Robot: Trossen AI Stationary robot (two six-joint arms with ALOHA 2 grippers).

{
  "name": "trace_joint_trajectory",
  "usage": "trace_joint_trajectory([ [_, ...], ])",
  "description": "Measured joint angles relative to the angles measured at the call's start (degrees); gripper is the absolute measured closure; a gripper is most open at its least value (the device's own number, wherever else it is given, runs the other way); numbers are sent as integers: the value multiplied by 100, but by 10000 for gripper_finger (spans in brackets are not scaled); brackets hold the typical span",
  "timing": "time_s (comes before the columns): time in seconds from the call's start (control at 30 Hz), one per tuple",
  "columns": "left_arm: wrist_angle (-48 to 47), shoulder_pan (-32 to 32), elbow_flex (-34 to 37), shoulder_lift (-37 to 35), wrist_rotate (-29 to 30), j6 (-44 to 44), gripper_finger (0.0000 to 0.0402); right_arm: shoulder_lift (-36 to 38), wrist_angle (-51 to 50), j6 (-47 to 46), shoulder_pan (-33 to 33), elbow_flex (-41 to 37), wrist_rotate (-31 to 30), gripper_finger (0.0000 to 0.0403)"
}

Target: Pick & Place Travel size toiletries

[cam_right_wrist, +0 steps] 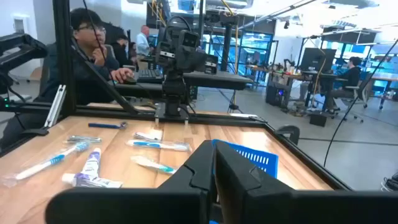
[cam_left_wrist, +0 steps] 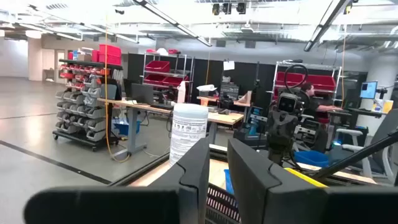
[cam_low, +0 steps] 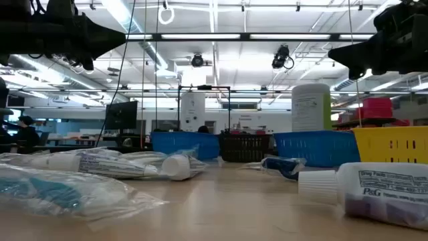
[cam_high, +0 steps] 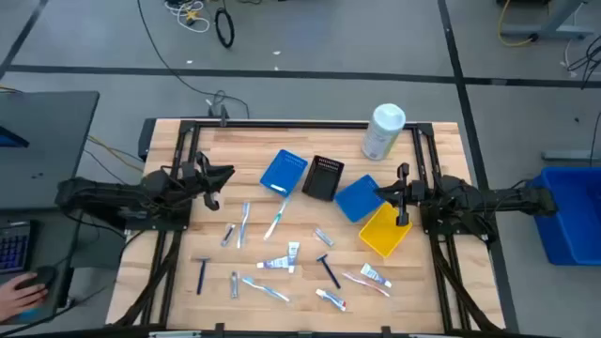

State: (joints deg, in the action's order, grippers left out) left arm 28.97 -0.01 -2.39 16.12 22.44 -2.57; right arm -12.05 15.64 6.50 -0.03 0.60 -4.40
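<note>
The travel size toiletries lie scattered flat on the near half of the wooden table: a wrapped toothbrush (cam_high: 275, 223), a toothpaste tube (cam_high: 279, 264), dark-handled razors (cam_high: 328, 270) (cam_high: 202, 274) and several more. The right wrist view shows a toothbrush (cam_right_wrist: 43, 163) and a tube (cam_right_wrist: 92, 165). My left gripper (cam_high: 225, 174) (cam_left_wrist: 217, 171) hovers level above the table's left side, its fingers a narrow gap apart, holding nothing. My right gripper (cam_high: 383, 192) (cam_right_wrist: 215, 165) hovers over the right side, above the blue tray, shut and holding nothing.
Between the arms stand a blue tray (cam_high: 284, 172), a black tray (cam_high: 324, 176), a second blue tray (cam_high: 357, 197) and a yellow tray (cam_high: 385, 230). A tall white canister (cam_high: 383, 131) stands at the far right. A person's hand (cam_high: 19, 293) rests left of the table.
</note>
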Motion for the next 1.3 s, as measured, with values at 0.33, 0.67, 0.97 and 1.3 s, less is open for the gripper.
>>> trace_joint_trajectory([
  [0.33, 0, -2, 0, 0, 0, -17, 336, 0, 0, 64, 1, 0, 0, 378],
  [0.67, 0, 0, 0, -1, 0, -22, 336, 0, 47, 64, 1, 0, 1, 378],
  [0.97, 9, 0, 0, -2, -15, -24, 336, 0, 709, -20, 1, 0, 2, 378],
  [1.3, 1009, 0, -52, 0, -289, -23, 336, -4, 2038, 376, 0, 0, -315, 379],
])
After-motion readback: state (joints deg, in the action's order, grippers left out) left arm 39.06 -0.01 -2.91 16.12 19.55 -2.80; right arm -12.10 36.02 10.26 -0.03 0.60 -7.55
